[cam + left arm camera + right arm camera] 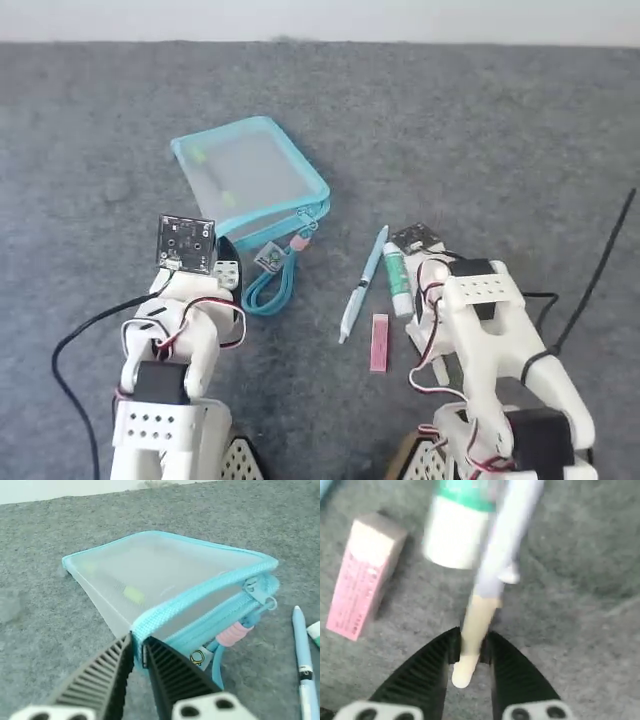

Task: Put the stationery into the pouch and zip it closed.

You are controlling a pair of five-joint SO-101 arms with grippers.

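The translucent pouch with teal edging lies flat at the centre left, its zip pull and teal loop at the near side. In the left wrist view my left gripper is shut on the near teal edge of the pouch. A blue pen, a green glue stick with white cap and a pink eraser lie to the right of the pouch. My right gripper is shut on the cream end of a pale pen, beside the glue stick and eraser.
Grey carpet-like cloth covers the whole table. Black cables trail from the right arm and from the left arm near the front edge.
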